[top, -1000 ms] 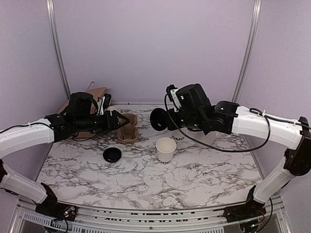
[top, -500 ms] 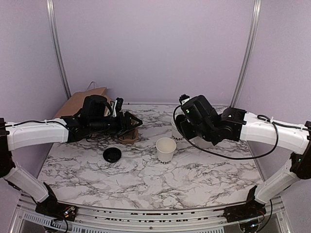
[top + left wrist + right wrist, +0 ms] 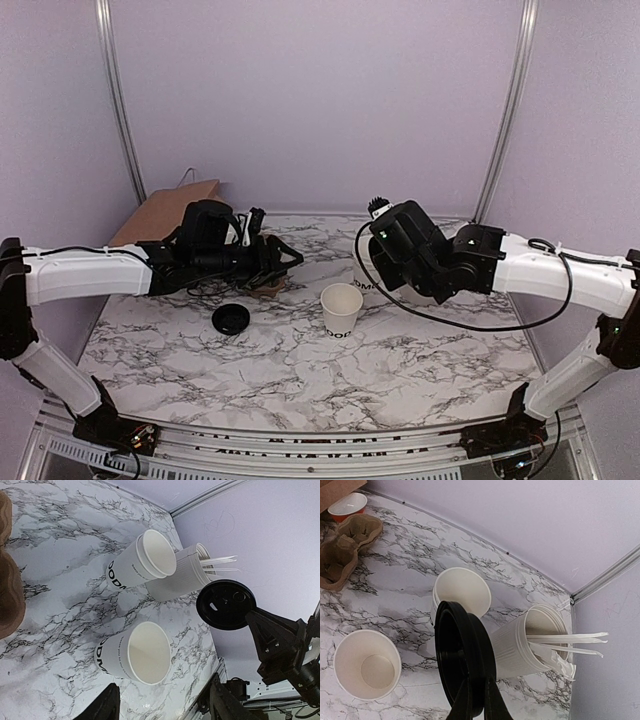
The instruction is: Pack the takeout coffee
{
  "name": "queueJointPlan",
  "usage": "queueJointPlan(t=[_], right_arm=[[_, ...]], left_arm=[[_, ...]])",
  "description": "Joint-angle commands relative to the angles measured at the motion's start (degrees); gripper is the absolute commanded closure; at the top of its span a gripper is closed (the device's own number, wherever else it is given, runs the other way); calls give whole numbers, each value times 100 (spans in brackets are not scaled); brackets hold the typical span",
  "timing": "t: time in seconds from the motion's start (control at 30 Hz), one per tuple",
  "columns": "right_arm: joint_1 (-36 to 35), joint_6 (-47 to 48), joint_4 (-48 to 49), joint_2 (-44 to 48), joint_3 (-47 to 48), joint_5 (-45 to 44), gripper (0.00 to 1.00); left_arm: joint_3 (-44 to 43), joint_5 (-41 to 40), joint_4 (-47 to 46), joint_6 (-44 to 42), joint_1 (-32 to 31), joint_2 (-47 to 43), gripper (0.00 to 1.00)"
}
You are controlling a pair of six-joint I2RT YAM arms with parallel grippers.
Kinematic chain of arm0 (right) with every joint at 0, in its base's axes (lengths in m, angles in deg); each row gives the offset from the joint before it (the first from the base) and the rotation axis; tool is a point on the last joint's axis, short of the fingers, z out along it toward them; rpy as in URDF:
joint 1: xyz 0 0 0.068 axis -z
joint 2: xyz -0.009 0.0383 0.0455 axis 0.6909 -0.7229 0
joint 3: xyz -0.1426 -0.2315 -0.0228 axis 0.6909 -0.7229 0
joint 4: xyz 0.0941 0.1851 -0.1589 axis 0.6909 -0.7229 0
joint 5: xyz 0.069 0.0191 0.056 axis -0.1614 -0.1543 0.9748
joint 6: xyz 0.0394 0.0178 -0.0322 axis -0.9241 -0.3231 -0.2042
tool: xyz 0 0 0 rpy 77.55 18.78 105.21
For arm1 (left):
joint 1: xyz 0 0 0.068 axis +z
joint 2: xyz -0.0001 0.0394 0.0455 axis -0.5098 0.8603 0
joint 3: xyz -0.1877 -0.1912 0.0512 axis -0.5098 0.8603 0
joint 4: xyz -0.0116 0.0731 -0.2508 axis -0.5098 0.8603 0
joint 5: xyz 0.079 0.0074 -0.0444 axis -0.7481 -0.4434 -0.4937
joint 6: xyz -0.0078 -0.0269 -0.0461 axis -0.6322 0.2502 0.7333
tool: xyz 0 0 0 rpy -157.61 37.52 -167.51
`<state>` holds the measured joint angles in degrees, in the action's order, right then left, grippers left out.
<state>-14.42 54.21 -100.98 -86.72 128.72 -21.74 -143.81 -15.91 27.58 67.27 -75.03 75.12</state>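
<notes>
The takeout coffee cup [image 3: 341, 308] stands upright and open-mouthed near the middle of the desk [image 3: 420, 370], its black lettering low on the side, with nothing inside it and nothing touching it.

Standing here, the biggest thing I see on that marble desk is the brown paper bag [image 3: 160, 213], lying at the far left corner. Next comes the white tub [image 3: 530, 640] near the far right edge, with pale plastic utensils poking out of its top. Just beside it, towards the middle, is the stack of nested white cups [image 3: 461, 592]. A cardboard cup carrier [image 3: 342, 550] sits in front of the bag, with a small orange bowl [image 3: 349, 505] behind it at the far edge.

The left hand [image 3: 288, 260] hangs over the carrier, its fingers partly spread and nothing between them.

The right hand [image 3: 475, 695] hangs above the desk just behind and to the right of the cup, close to the stack. Its fingers are pinched tight on the rim of the black lid [image 3: 465, 660], which it holds on edge in the air.

A second black lid [image 3: 231, 319] lies flat on the desk to the left of the cup, well apart from it.
</notes>
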Motion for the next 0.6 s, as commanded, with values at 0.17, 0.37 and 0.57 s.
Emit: queueJointPlan(t=[0.17, 0.37, 0.57], right_arm=[[-222, 212, -148, -282, 368, 170, 99], [-342, 160, -315, -490, 502, 283, 99], [-434, 136, -365, -682, 637, 250, 99]], left_arm=[[-181, 58, -191, 32, -119, 107, 39], [-177, 53, -189, 19, -166, 246, 39], [-164, 47, -189, 1, -218, 352, 39]])
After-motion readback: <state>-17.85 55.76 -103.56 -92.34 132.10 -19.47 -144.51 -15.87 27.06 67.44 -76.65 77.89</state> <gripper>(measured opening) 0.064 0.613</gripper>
